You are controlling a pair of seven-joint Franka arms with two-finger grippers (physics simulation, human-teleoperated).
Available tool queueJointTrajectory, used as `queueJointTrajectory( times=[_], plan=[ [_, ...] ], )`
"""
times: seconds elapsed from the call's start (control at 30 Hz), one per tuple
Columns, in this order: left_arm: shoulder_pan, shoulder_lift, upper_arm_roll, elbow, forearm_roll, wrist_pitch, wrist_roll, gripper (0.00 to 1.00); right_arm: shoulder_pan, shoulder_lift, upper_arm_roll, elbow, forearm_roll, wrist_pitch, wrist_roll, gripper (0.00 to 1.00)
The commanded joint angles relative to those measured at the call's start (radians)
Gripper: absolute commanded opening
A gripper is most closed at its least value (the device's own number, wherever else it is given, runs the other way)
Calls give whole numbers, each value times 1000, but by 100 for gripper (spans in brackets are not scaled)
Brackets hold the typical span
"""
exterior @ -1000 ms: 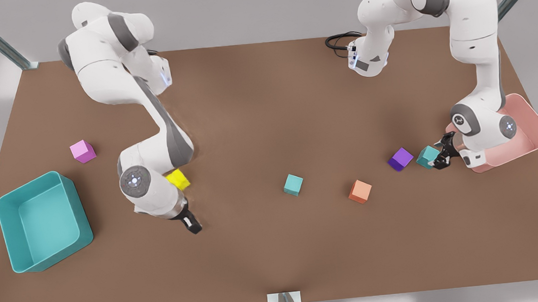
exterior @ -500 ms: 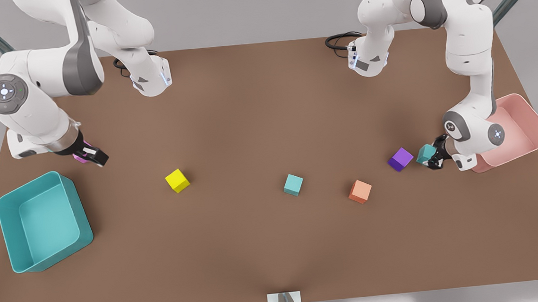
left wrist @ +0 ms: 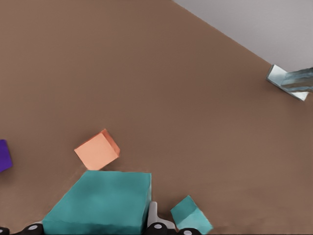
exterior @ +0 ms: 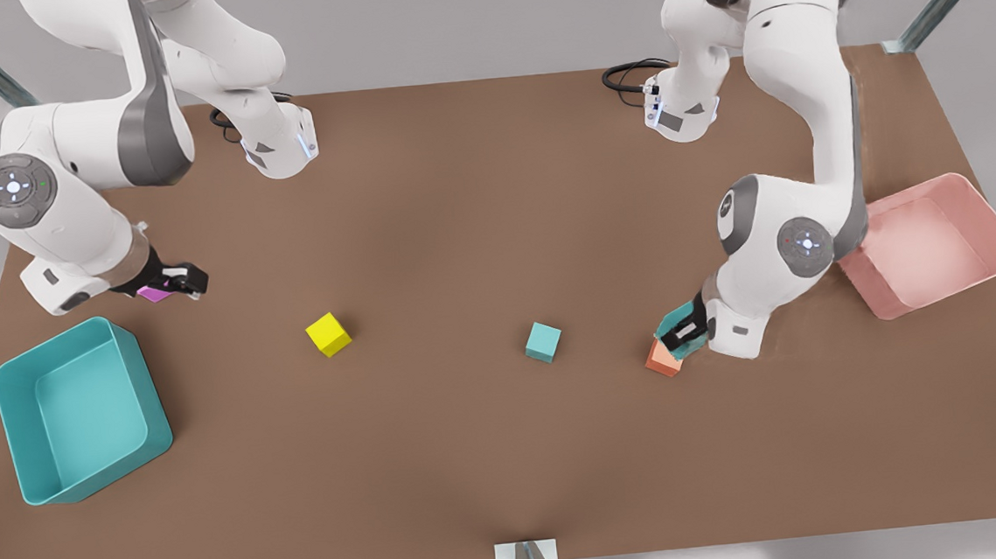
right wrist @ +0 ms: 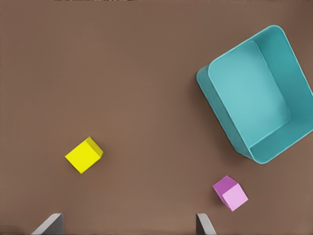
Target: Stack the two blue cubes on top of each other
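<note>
The left gripper (exterior: 682,333), right of centre in the front view, has its jaws closed on one blue cube (exterior: 675,330), which sits between the two fingers and is held above the table (exterior: 476,211), partly over the orange cube (exterior: 661,359) in that picture. In the left wrist view the held cube (left wrist: 100,203) fills the lower left of the frame, with a fingertip (left wrist: 152,215) pressed flat against its side; the orange cube (left wrist: 97,150) lies on the table beyond it, apart from it, and a sliver of a purple cube (left wrist: 4,155) shows at the frame's left edge. The second blue cube (exterior: 543,342) rests alone on the table near the middle of the front view, well apart from the held one; in the left wrist view it (left wrist: 190,215) shows at the bottom edge, just beside the fingertip. The right gripper (exterior: 172,283), at the left of the front view, hangs over the pink cube (exterior: 151,293) with its jaws spread wide and nothing between them. In the right wrist view its two fingertips (right wrist: 49,225) stand far apart at the bottom of the frame, the pink cube (right wrist: 230,193) lies on the table beside one of them, the yellow cube (right wrist: 83,154) lies left of centre, and the teal bin (right wrist: 254,93) fills the upper right. A pink bin (exterior: 934,245) sits at the right edge of the front view.
</note>
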Motion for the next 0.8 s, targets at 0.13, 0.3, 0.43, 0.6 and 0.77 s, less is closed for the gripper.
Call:
queueJointTrajectory(
  times=[0.13,0.3,0.43,0.6,0.77],
  plan=[
    [-235,271,-15,217,21,-118,-356,38,-2,2,0,3,5,-13,-230,100],
    [-237,322,-15,215,-24,-38,-366,39,-2,3,0,3,5,-12,-230,100],
    [-232,343,-12,226,-15,-1,-359,39,-2,3,0,2,5,-13,-228,100],
    [-231,362,-11,226,-16,48,-360,39,0,12,3,-1,7,-36,-222,100],
    [-225,365,-11,218,-21,19,-362,39,0,20,3,-1,8,-35,-222,100]
  ],
)
